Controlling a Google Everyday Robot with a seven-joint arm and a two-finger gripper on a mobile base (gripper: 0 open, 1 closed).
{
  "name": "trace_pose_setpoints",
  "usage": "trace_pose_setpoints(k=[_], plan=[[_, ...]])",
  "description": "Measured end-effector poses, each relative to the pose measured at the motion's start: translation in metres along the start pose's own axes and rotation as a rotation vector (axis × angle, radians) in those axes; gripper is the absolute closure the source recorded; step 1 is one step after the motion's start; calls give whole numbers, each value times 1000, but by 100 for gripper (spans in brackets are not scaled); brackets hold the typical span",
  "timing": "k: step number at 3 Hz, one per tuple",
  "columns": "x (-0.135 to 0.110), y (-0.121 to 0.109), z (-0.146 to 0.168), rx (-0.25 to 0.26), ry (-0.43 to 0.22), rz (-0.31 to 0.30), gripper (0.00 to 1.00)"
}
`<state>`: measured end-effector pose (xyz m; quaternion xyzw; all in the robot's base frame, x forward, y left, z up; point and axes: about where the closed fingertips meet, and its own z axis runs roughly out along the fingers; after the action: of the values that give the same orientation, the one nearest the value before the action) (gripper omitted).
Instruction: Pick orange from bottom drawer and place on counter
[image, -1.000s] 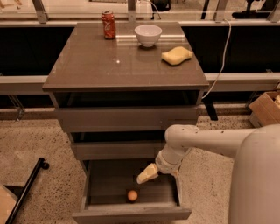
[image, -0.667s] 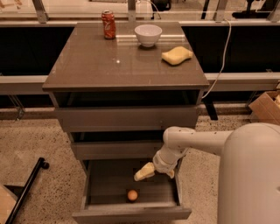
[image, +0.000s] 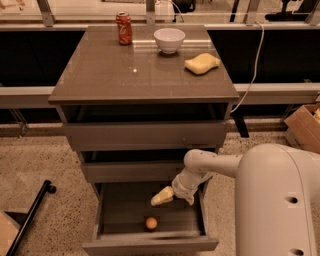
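The gripper (image: 162, 196) has edged left inside the bottom drawer (image: 150, 245) — nearer the orange (image: 151, 223), not touching; it is open — grasping likely comes next.

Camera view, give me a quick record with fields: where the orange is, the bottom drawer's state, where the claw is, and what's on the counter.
orange: lying in the drawer tray, near the front
bottom drawer: pulled open
claw: over the open drawer, just beyond the orange, apart from it
counter: red soda can and white bowl at the back, yellow sponge on the right
status: orange not yet picked
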<state>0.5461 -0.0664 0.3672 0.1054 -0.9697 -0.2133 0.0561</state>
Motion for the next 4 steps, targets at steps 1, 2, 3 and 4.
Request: trace_pose_setpoints(k=[1, 2, 3, 4], plan=[[-13, 2, 31, -44, -34, 57, 0], [-27, 5, 77, -87, -84, 93, 0], [-43, -2, 127, -81, -76, 101, 0], [-40, 1, 127, -53, -75, 112, 0]])
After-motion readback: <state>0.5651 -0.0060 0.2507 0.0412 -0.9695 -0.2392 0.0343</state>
